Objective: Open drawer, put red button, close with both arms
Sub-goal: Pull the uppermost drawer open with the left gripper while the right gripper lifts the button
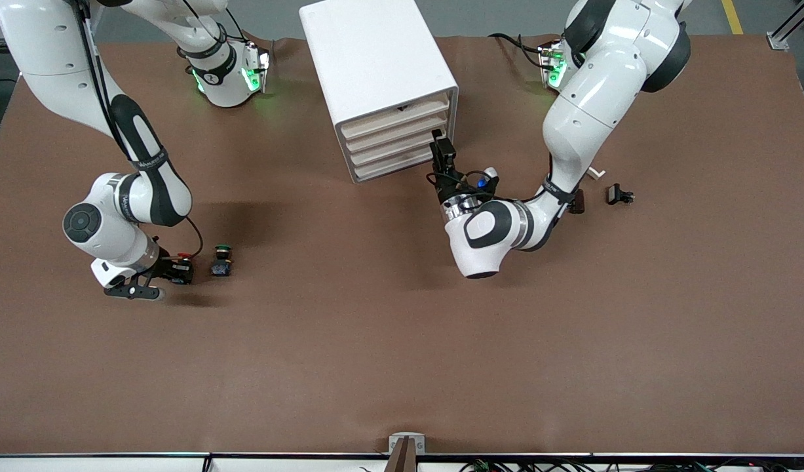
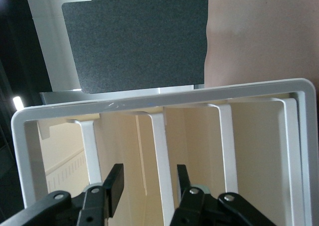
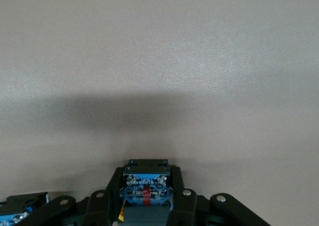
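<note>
**Ana:** Pincers first: where is each one?

**Ben:** Left pincer (image 1: 439,145) sits at the front of the white cabinet (image 1: 379,72), at the end of the drawer fronts toward the left arm's side of the worktop (image 1: 402,341). In its wrist view the fingers (image 2: 113,183) stand apart with a white rib of the cabinet front between them, gripping nothing.

**Ana:** And the drawer?

**Ben:** All four look closed from the front camera. I judge the drawer (image 1: 402,140) still has to be pulled, which would explain the left pincer being lined up there; which drawer it is going for, I can't tell.

**Ana:** Right side?

**Ben:** Right pincer (image 1: 179,270) is low at the worktop near the right arm's end. Its wrist view shows the fingers closed around a blue-grey switch block, and a red cap peeks out above them in the front view, so I take it to be holding the red button (image 3: 146,188).

**Ana:** Not the green one?

**Ben:** No, the green button (image 1: 222,260) stands just beside it, untouched. Gripping by the base block probably keeps the cap unpressed. A small black part (image 1: 618,195) lies near the left arm.
</note>
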Controlling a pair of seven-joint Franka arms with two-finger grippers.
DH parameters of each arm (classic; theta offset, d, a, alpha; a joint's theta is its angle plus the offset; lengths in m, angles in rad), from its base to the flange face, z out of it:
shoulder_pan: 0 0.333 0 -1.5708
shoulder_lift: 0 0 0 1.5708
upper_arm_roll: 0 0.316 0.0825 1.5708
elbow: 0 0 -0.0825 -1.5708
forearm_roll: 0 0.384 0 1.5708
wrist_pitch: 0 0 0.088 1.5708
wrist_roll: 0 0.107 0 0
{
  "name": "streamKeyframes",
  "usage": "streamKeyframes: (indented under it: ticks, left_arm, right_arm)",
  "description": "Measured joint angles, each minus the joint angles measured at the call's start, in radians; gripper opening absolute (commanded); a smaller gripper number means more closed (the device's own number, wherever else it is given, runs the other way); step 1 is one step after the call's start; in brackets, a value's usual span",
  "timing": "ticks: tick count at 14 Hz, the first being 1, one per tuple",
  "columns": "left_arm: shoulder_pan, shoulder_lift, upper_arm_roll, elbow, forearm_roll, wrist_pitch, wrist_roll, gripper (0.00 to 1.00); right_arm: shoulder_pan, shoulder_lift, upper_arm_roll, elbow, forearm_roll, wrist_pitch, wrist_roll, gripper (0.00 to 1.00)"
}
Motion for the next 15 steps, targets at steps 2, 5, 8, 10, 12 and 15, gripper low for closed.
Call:
streamKeyframes:
  ticks: [2, 5, 8, 10, 12, 15]
  left_arm:
    - [-0.014, 0.004, 0.0, 0.0, -0.013, 0.0, 0.0, 0.5]
    - [-0.044, 0.008, 0.0, 0.0, -0.027, 0.0, 0.0, 0.5]
    - [-0.065, 0.008, 0.0, 0.0, -0.027, 0.0, -0.003, 0.51]
    - [-0.074, 0.011, 0.0, 0.0, -0.027, 0.0, -0.004, 0.51]
    - [-0.086, 0.015, 0.0, -0.001, -0.027, 0.0, -0.004, 0.51]
    - [-0.114, 0.022, 0.0, -0.001, -0.027, 0.0, -0.004, 0.5]
  right_arm:
    - [0.0, 0.0, 0.0, 0.0, 0.0, 0.0, 0.009, 0.0]
    - [0.0, 0.0, 0.0, 0.001, 0.0, -0.005, 0.019, 0.0]
    - [0.001, -0.003, 0.001, 0.023, 0.001, -0.075, 0.051, 0.0]
    - [0.001, -0.008, 0.001, 0.043, 0.001, -0.106, 0.066, 0.0]
    - [0.009, -0.017, 0.005, 0.073, 0.001, -0.16, 0.115, 0.0]
    - [0.064, -0.028, 0.009, 0.13, 0.001, -0.28, 0.24, 0.0]
